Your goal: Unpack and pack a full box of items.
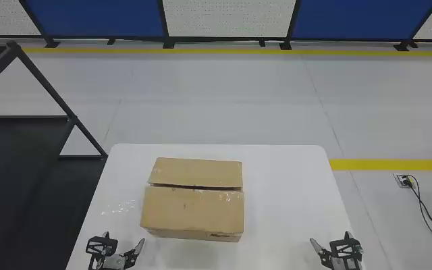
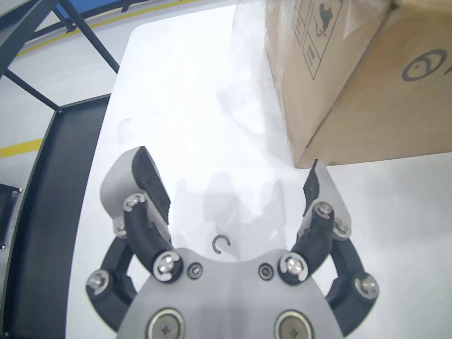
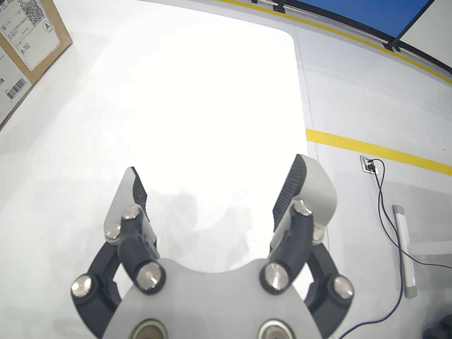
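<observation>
A brown cardboard box (image 1: 194,198) stands in the middle of the white table (image 1: 290,196), its top flaps folded down with a slit between them. A loose strip of clear tape (image 2: 254,82) hangs off its side onto the table. My left gripper (image 1: 115,252) hovers open at the table's near left edge, just short of the box's corner (image 2: 353,82). Open too, my right gripper (image 1: 336,251) sits at the near right edge, well apart from the box (image 3: 24,36), with nothing between its fingers.
A dark metal rack (image 1: 37,128) stands to the left of the table (image 2: 46,164). On the floor to the right are a yellow line (image 1: 381,164) and a socket with a cable (image 3: 381,192). Blue and white panels (image 1: 223,17) line the back.
</observation>
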